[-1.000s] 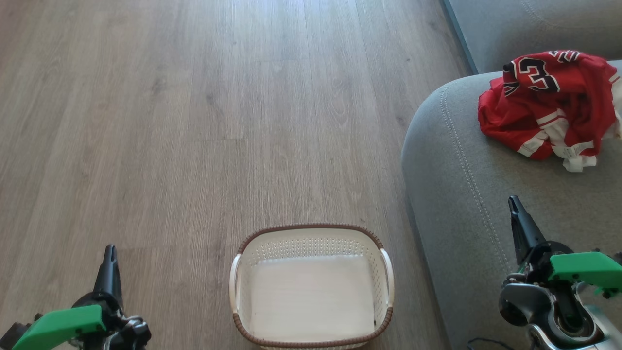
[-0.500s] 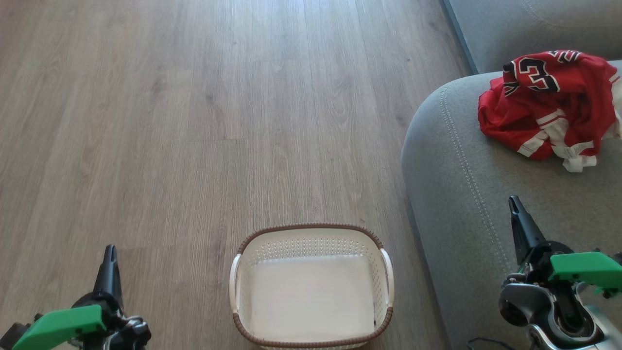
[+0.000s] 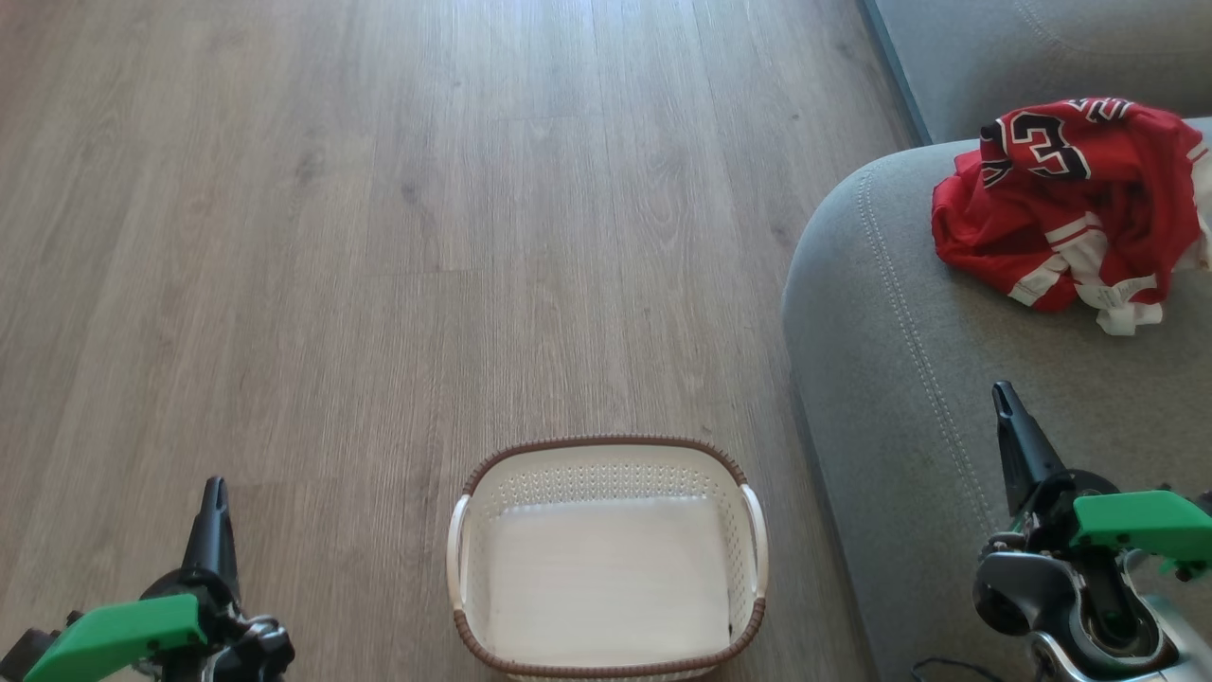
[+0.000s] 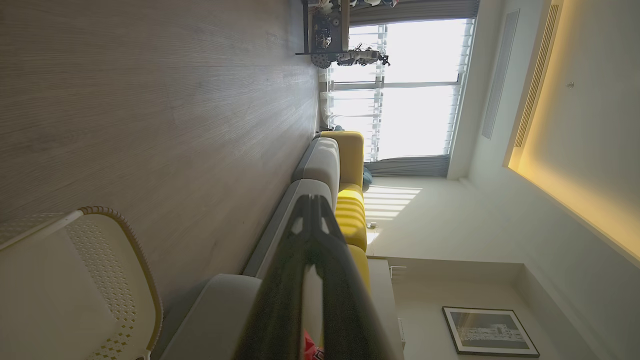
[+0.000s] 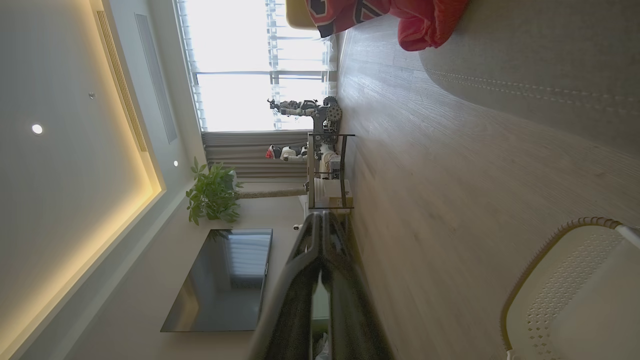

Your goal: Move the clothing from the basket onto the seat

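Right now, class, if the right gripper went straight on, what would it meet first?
Nothing near: the right gripper aims across the floor at a distant shelf rack, probably; the clothing lies aside.

A wood-plank floor stretches toward a bright window. Near the window stand a metal shelf rack and a leafy plant; farther from the window is a dark television.

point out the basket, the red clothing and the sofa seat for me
basket (image 3: pixel 606 441), head view, on the brown rim at its far edge
clothing (image 3: pixel 1065 204), head view, on the red fabric in the middle of the pile
seat (image 3: pixel 966 327), head view, on bare grey cushion top near the double stitching
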Robot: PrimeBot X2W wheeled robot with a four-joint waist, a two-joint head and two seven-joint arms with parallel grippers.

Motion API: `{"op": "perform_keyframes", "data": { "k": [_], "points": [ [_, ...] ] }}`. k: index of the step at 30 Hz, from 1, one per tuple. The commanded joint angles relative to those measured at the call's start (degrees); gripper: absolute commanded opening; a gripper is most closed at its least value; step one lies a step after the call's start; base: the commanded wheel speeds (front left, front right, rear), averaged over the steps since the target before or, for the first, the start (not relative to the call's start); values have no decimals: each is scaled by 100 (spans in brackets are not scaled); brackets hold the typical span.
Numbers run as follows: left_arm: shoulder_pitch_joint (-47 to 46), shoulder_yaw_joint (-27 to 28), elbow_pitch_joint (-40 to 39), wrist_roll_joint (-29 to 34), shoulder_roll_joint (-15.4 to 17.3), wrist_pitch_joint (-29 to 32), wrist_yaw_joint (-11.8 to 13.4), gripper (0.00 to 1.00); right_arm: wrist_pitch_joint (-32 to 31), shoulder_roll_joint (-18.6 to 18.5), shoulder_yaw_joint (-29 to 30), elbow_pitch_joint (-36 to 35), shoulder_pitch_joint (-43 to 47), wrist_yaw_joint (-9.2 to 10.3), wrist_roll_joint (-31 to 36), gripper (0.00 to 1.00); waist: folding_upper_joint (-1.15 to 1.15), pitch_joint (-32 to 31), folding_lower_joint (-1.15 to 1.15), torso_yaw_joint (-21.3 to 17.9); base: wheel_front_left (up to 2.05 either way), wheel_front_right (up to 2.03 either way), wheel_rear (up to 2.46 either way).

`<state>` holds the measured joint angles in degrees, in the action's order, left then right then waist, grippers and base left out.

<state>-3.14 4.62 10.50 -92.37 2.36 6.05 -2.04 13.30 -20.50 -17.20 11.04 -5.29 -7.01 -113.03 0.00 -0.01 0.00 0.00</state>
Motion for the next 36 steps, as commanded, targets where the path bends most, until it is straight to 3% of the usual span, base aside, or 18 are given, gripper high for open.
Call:
{"op": "perform_keyframes", "data": {
  "k": [1, 36],
  "points": [
    [-261, 198, -199, 19, 54, 35, -44, 0, 45, -155, -71, -210, -245, -47, -47, 0, 0, 0, 0, 0, 0, 0, 0],
    [-261, 199, -199, 20, 53, 36, -44, 0, 48, -158, -75, -212, -245, -47, -51, 0, 0, 0, 0, 0, 0, 0, 0]
  ]
}}
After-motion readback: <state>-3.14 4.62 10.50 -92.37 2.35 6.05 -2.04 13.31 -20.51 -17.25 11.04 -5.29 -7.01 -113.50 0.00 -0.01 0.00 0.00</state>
